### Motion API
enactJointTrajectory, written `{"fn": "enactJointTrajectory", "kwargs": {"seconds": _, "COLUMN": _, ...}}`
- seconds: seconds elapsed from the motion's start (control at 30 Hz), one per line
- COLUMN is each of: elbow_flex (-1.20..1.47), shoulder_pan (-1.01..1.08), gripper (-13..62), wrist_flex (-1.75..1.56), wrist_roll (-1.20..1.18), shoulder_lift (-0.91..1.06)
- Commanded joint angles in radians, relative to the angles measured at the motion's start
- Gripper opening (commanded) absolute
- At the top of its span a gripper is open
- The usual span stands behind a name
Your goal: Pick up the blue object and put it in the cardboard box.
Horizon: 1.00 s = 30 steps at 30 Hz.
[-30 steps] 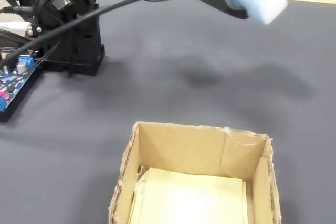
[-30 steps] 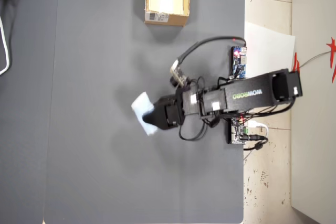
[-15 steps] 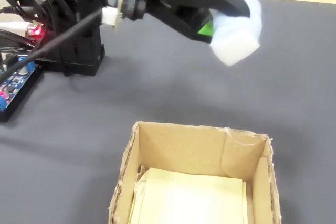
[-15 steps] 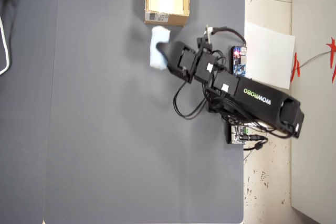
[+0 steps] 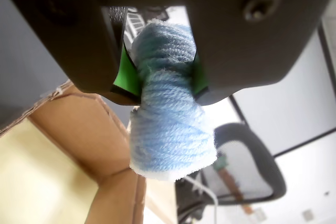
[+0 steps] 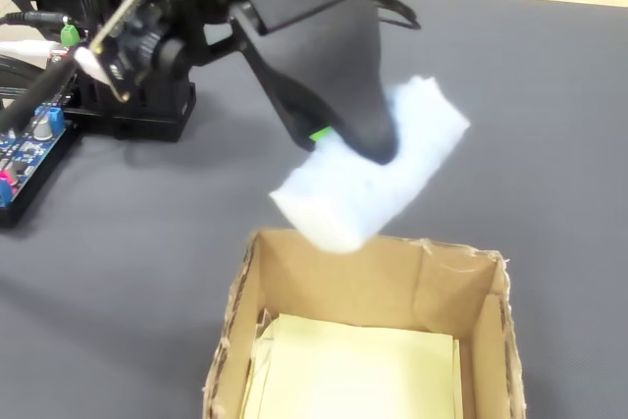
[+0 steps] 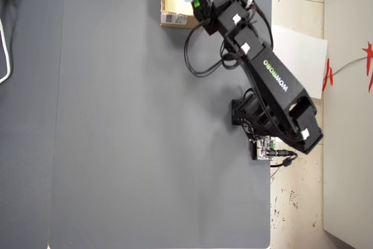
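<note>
Hanging mid-frame in the fixed view, the blue object (image 6: pixel 368 182) is pinched tight in the jaws of the gripper (image 6: pixel 358 149), just over the cardboard box (image 6: pixel 363 282) rim. Pickup's done; only the drop is left.

I see a dark grey tabletop (image 7: pixel 145 144) filling most of the overhead view. Pale tiled floor (image 7: pixel 297 16) at 3 o'clock, white sheet (image 7: pixel 300 56) on it. Wrist view: office chair (image 5: pixel 252 166) at 5 o'clock, white wall (image 5: pixel 299 103) behind.

Cardboard box (image 6: pixel 373 287) on grey table (image 7: pixel 116 121)
</note>
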State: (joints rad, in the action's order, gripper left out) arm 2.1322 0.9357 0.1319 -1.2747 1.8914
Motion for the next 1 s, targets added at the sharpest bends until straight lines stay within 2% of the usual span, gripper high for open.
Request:
{"fn": "enactJointTrajectory", "kwargs": {"seconds": 0.0, "elbow_flex": -0.12, "shoulder_pan": 0.009, "gripper": -11.4, "wrist_flex": -0.002, "wrist_roll": 0.018, "shoulder_lift": -0.043}}
{"fn": "enactJointTrajectory", "kwargs": {"seconds": 0.2, "elbow_flex": -0.181, "shoulder_pan": 0.021, "gripper": -10.7, "wrist_flex": 0.14, "wrist_roll": 0.067, "shoulder_lift": -0.133}}
{"fn": "enactJointTrajectory", "kwargs": {"seconds": 0.27, "elbow_flex": -0.209, "shoulder_pan": 0.014, "gripper": 0.9, "wrist_flex": 0.235, "wrist_roll": 0.051, "shoulder_lift": -0.152}}
{"fn": "enactJointTrajectory", "kwargs": {"seconds": 0.37, "elbow_flex": -0.229, "shoulder_pan": 0.011, "gripper": 10.1, "wrist_flex": 0.29, "wrist_roll": 0.037, "shoulder_lift": -0.167}}
{"fn": "enactJointTrajectory", "kwargs": {"seconds": 0.47, "elbow_flex": -0.244, "shoulder_pan": 0.008, "gripper": 23.7, "wrist_flex": 0.319, "wrist_roll": -0.043, "shoulder_lift": -0.183}}
{"fn": "enactJointTrajectory", "kwargs": {"seconds": 0.53, "elbow_flex": -0.25, "shoulder_pan": 0.003, "gripper": 29.6, "wrist_flex": 0.325, "wrist_roll": -0.067, "shoulder_lift": -0.187}}
{"fn": "enactJointTrajectory", "kwargs": {"seconds": 0.8, "elbow_flex": -0.27, "shoulder_pan": -0.006, "gripper": 32.4, "wrist_flex": 0.273, "wrist_roll": -0.115, "shoulder_lift": -0.196}}
{"fn": "enactJointTrajectory", "kwargs": {"seconds": 0.97, "elbow_flex": -0.233, "shoulder_pan": -0.069, "gripper": 32.4, "wrist_flex": 0.15, "wrist_roll": -0.176, "shoulder_lift": -0.13}}
